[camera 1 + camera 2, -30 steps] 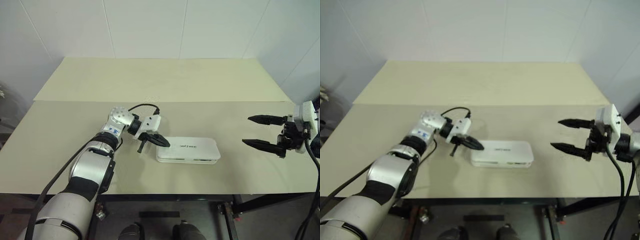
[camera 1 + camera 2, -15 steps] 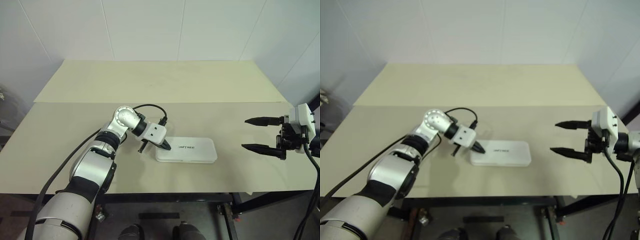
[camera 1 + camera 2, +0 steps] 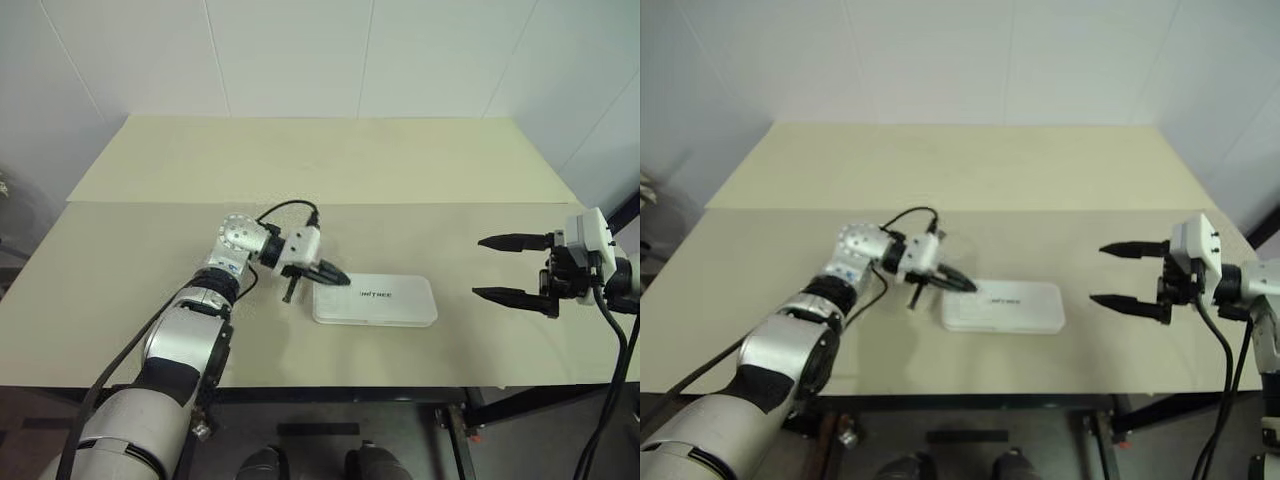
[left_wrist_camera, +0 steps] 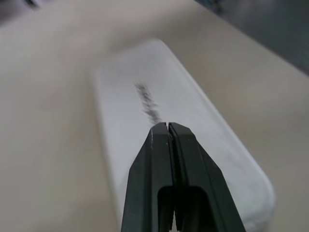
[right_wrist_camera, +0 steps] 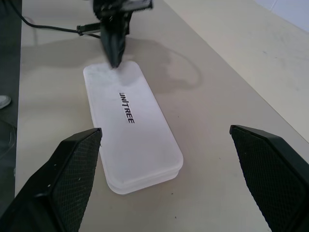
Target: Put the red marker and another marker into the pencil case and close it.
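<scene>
Since a moment ago my left gripper (image 3: 340,279) has lifted off the case's (image 3: 385,301) left end — half a second back its tip was angled down against the lid. Now it hovers just above that end, fingers (image 4: 170,145) pressed together and holding nothing. I see the case lying flat and closed near the front edge of the table (image 3: 300,160), lettering up. My right gripper (image 3: 497,268) hangs well apart to the right, pointing toward the case, its fingers (image 5: 72,159) spread wide — empty.
</scene>
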